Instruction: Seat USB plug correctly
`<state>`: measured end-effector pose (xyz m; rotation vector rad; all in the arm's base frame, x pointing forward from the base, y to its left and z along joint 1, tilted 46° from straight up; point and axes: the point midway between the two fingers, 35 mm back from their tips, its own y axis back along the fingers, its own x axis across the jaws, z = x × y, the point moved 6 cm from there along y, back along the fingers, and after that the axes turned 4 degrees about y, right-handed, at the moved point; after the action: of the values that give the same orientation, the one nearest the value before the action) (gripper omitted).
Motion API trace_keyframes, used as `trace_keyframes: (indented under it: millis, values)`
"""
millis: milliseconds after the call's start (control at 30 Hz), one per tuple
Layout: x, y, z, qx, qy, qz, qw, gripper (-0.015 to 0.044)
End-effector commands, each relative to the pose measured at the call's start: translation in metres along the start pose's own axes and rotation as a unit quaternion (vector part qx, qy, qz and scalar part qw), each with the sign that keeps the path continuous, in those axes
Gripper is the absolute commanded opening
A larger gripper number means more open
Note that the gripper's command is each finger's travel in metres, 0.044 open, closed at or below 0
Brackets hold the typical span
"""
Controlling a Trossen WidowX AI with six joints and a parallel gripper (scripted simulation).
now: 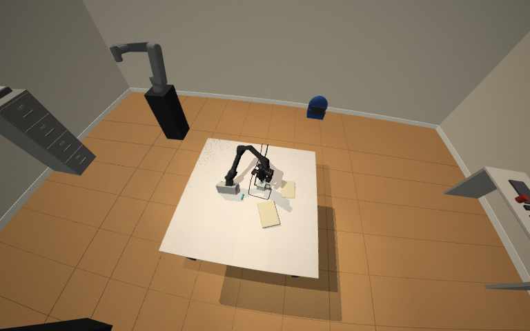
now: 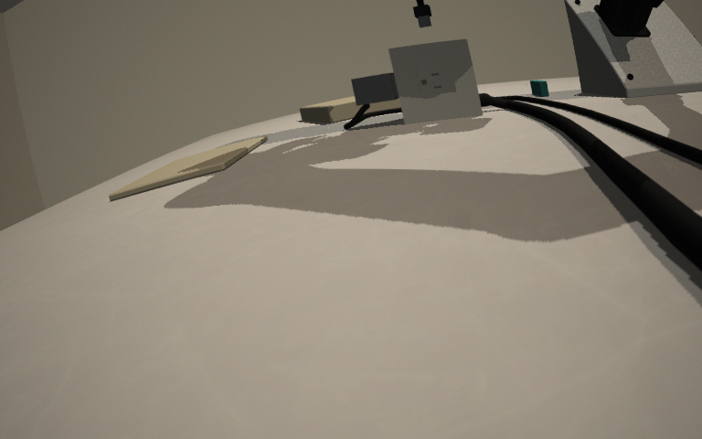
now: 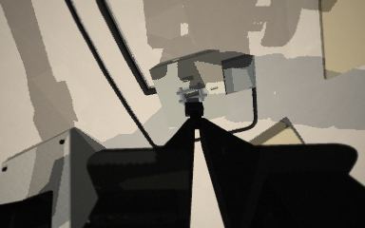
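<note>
No legible text, label or number anywhere — only unmarked surfaces.

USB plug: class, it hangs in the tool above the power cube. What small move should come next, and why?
Probably turn the wrist half a turn before lowering. The USB plug is pinched in the tool and hangs free above the power cube, out of its top socket. That gap leaves room to flip it; which way it faces now is too small to tell.
</note>
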<state>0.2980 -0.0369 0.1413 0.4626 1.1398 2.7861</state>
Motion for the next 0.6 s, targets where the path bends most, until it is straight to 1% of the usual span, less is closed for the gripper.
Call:
trace_keyframes:
  millis: [0,267,567]
  values:
    - [0.0001,-0.0002,-0.0003,0.000,-0.044,0.000,0.999,0.0000]
    - [0.0001,-0.0002,-0.0003,0.000,-0.148,0.000,0.989,0.0000]
    - [0.0001,-0.0002,-0.0003,0.000,-0.263,0.000,0.965,0.0000]
